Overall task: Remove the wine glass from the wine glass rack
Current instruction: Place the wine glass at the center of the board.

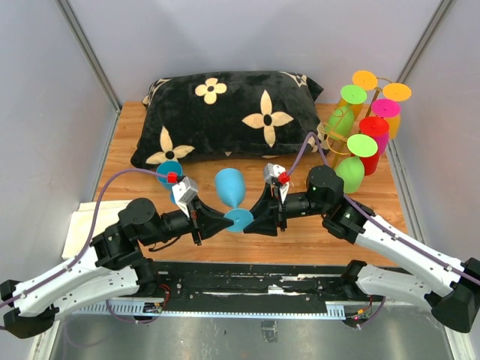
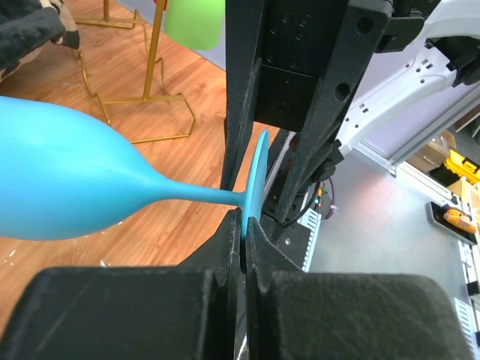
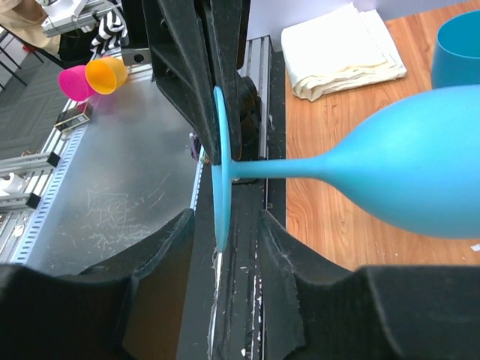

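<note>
Blue glass caught between both arms
left pincer [image 1: 223,223] clamped on the wine glass [image 1: 230,186] foot, bowl pointing away; right pincer [image 1: 256,222] straddles the same foot, jaws apart.

The top external camera looks steeply down from above and behind the arm bases over the whole wooden table [image 1: 315,232]. The wrist cameras sit close behind the left claw [image 2: 244,225] and right claw [image 3: 225,221], facing each other. All three views share the matte blue wine glass [image 1: 230,187].
</note>
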Available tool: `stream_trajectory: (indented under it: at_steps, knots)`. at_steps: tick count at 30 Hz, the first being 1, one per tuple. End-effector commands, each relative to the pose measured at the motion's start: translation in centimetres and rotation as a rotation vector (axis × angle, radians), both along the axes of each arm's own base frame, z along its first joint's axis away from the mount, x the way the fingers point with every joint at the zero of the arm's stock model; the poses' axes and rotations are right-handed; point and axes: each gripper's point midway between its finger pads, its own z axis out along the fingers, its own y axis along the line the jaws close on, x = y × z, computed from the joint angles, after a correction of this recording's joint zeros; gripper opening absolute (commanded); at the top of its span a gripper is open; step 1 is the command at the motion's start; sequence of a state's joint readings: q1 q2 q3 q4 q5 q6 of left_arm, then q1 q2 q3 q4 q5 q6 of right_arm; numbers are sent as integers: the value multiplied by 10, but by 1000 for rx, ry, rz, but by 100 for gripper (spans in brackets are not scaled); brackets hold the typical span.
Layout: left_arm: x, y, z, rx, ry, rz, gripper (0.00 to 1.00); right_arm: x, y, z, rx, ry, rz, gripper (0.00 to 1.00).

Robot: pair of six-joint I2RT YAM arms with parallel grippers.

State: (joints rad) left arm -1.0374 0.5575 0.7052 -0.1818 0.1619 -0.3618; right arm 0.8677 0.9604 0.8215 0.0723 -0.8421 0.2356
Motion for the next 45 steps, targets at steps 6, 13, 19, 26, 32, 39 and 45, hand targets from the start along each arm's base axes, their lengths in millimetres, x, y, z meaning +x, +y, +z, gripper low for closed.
stream_trajectory:
  at_steps: [6,13,19,26,32,39,45]
  knots:
    - [1,0,21,-66,-81,-3,0,-2,8,12,43,29,49,19]
    - [2,5,25,-91,-105,19,0,-2,10,22,83,34,48,11]
    - [2,3,24,-88,-102,10,0,0,11,25,97,40,33,23]
    - [3,-1,20,-80,-84,7,0,-2,13,28,113,51,56,5]
    - [6,-1,21,-86,-82,23,3,0,10,20,104,14,40,1]
    - [23,21,29,-50,-63,169,99,28,4,-22,16,-116,-123,1]
    - [40,65,58,-133,-44,391,100,17,3,-79,-120,-570,-50,1]
